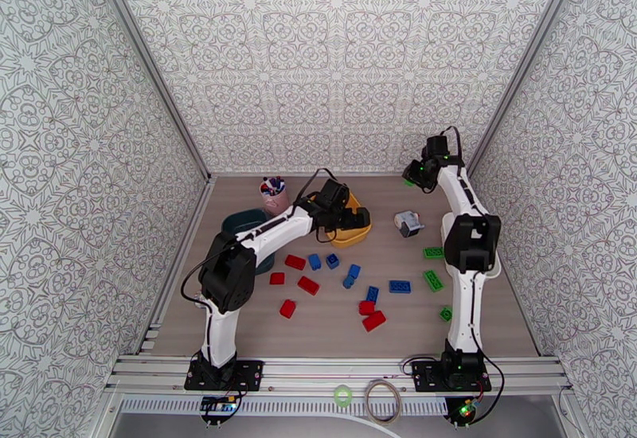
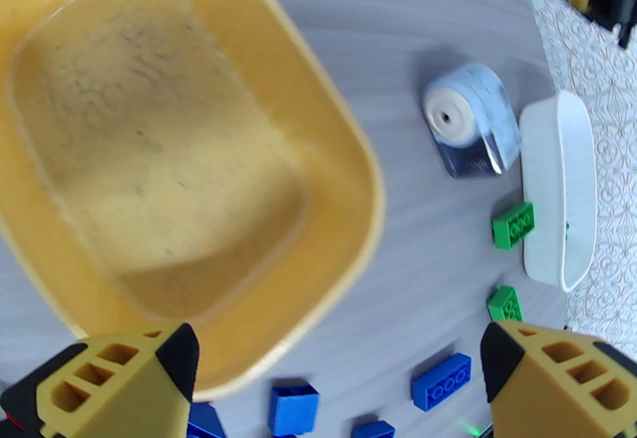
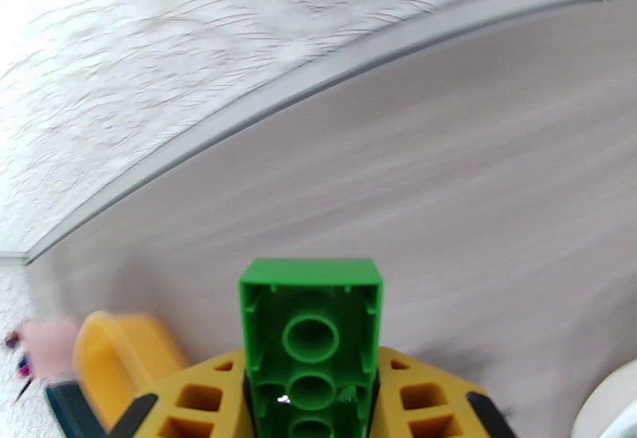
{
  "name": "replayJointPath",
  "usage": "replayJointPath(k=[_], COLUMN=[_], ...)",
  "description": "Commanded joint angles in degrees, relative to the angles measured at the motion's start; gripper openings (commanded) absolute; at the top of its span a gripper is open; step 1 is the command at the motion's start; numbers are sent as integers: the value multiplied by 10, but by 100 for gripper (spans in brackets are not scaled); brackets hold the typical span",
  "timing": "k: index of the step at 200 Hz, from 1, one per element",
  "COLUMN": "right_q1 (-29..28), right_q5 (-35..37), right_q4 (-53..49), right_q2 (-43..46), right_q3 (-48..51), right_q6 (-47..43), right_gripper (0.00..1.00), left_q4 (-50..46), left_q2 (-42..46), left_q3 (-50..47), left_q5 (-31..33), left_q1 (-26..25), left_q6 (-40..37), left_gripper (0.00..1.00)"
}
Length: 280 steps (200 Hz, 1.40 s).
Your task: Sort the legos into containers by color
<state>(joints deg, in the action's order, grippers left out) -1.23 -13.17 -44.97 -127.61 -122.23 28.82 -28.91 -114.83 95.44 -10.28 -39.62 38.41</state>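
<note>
Three trays: teal tray (image 1: 236,221) far left, yellow tray (image 1: 355,236) mid, white tray (image 2: 557,193) on the right by the R arm's elbow.
L claw (image 2: 338,364): spread wide, nothing in it, hanging over the near rim of the yellow tray. That tray looks bare inside.
Loose legos: red bricks (image 1: 295,262) left of centre, blue bricks (image 1: 400,287) in the middle, green bricks (image 1: 433,279) to the right, near the white tray. All lie flat on the table (image 1: 342,344), bar one green brick already in the white tray.
R claw (image 3: 310,408): narrow, clamped on one green brick (image 3: 310,312), held up off the table near the back wall.
Step in hand: carry phase, I'd say. One green brick is lifted and not yet dropped, and most of the job is ahead.
Next move: needs a swing down and back toward whichever tray takes green. Prob the white tray, since it's nearest and the green bricks lie by it, but I can't tell for sure. Then get low over the tray before letting go.
Brick pose: hollow underside faces the wrist cam, studs away from it.
Long axis: in line with the R claw, free end poking out ahead past the fingertips. It's pinched across its narrow width.
</note>
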Motion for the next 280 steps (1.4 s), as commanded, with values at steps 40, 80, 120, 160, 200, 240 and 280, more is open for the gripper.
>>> replayJointPath(k=[40,80,120,160,200,240,280], right_q1=[-36,-33,16,99,154,172,172], right_q5=[16,92,179,209,223,218,175], right_q4=[96,61,-39,-73,-92,-121,-124], right_q2=[250,425,510,514,437,365,390], right_q3=[338,489,539,548,499,437,438], right_q6=[42,30,-1,-27,-41,-52,-56], right_gripper=[15,18,18,19,22,46,63], left_q4=[-17,-30,-33,-38,-39,-58,-75], left_q2=[100,119,120,123,126,133,146], left_q3=[-66,-82,-84,-83,-80,-69,-73], left_q5=[74,92,101,107,106,112,120], left_q1=[-69,-120,-165,-185,-192,-188,-175], left_q6=[18,31,39,42,42,31,27], left_gripper=[99,99,99,99,99,99,99])
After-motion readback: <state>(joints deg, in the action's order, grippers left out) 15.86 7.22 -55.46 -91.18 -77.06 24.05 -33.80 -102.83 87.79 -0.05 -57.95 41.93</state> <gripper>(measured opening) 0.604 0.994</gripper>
